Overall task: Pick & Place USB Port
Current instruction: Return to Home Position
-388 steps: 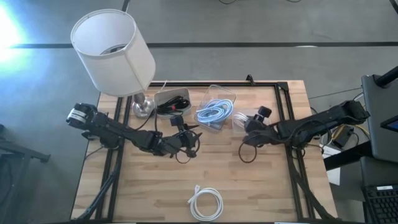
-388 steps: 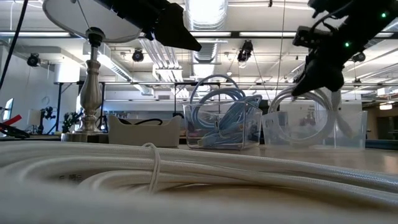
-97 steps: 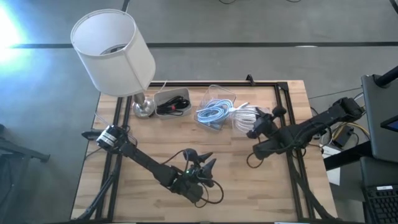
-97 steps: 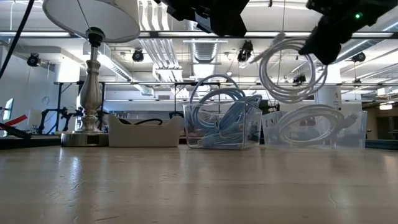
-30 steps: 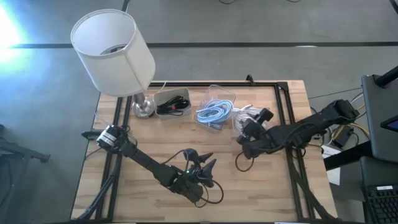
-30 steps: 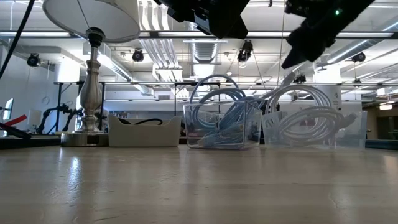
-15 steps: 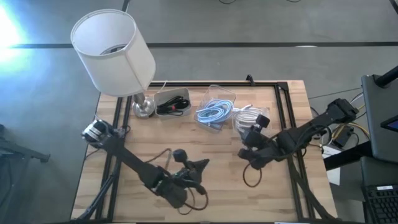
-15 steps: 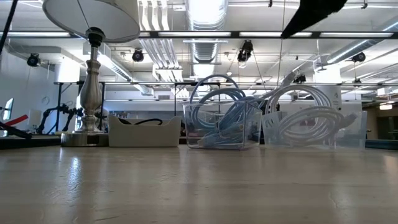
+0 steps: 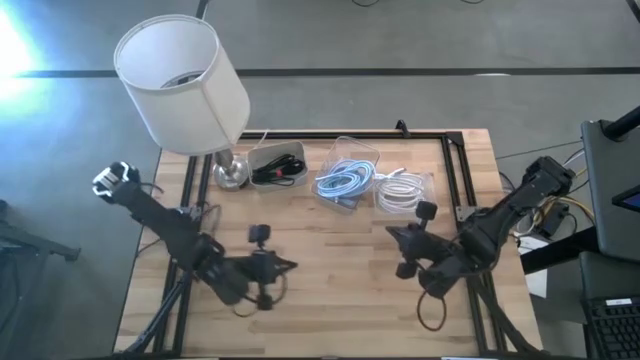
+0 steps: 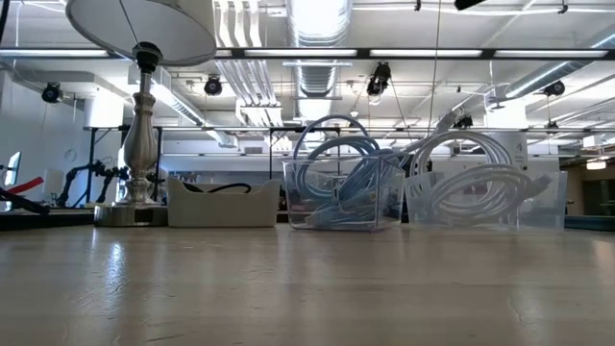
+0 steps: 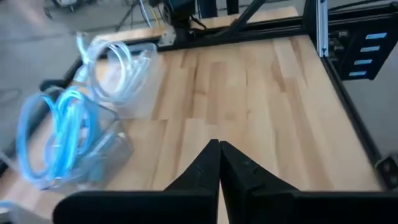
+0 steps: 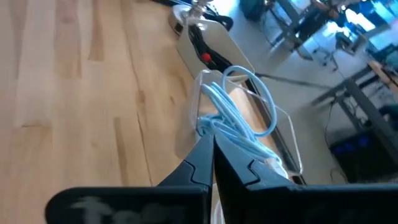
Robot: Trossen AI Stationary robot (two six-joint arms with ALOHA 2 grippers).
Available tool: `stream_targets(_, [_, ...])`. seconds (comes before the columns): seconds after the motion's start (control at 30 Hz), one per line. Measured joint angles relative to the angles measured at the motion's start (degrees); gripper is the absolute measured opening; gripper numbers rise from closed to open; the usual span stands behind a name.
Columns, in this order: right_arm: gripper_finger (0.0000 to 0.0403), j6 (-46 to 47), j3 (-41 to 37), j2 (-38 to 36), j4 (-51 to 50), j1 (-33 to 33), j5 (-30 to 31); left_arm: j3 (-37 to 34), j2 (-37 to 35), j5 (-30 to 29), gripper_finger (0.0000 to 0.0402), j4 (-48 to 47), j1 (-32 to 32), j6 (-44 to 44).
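The white USB cable coil (image 9: pixel 402 193) lies in a clear bin at the table's far right and also shows in the low view (image 10: pixel 478 181) and the left wrist view (image 11: pixel 117 62). No gripper touches it. My left gripper (image 9: pixel 290 266) hangs shut above the table's near left, with nothing between its fingers (image 11: pixel 219 155). My right gripper (image 9: pixel 392 235) hangs shut above the table, nearer than the white cable's bin, and is also empty (image 12: pixel 211 146).
A clear bin of blue cable (image 9: pixel 345 180) stands left of the white cable's bin. A white tray with black and red leads (image 9: pixel 276 164) and a lamp (image 9: pixel 182 80) stand at the far left. Bare wood (image 9: pixel 340 290) spreads across the near half.
My right gripper has drawn back from the white cable's bin toward the table's near edge, risen and shut. My left gripper has moved from the near middle toward the left edge, risen, turned and shut. The white coil has stayed in its bin.
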Motion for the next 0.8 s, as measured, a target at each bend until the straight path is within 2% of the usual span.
stream_targets(0.13, [0.0008,-1.21,-1.63,-0.49,0.06,3.44,-1.43,-9.05,-8.54,-0.76,0.0016,1.35,-0.26,0.43])
stream_targets(0.2, [0.0008,-1.32,-3.5,-0.95,0.42,5.35,-1.98,-14.97,-12.83,-0.7,0.0016,5.72,-0.12,-0.82])
stream_targets(0.27, [0.0008,-1.28,-6.08,-1.77,1.8,6.96,-1.96,-22.16,-16.78,0.67,0.0012,14.77,0.06,-0.46])
stream_targets(0.37, [0.0008,-3.16,-9.9,-3.9,8.24,8.1,-2.02,-33.41,-20.61,5.29,0.0004,33.36,0.85,4.16])
stream_targets(0.47, [0.0008,-8.99,-13.97,-6.94,18.31,8.18,-4.06,-43.3,-22.69,10.17,0.0004,51.16,3.35,8.87])
stream_targets(0.53, [0.0008,-15.15,-17.28,-9.3,27.22,7.65,-7.33,-48.29,-23.62,11.48,0.0005,59.12,5.86,9.61])
stream_targets(0.7, [0.0008,-32.18,-28.19,-15.24,53.12,3.93,-20.29,-56.19,-26.41,16.33,0.0002,63.0,14.81,6.96])
stream_targets(0.8, [0.0008,-35.04,-34.21,-18.88,61.32,0.92,-26.6,-58.94,-27.85,21.78,0.0003,63.3,20.52,4.91])
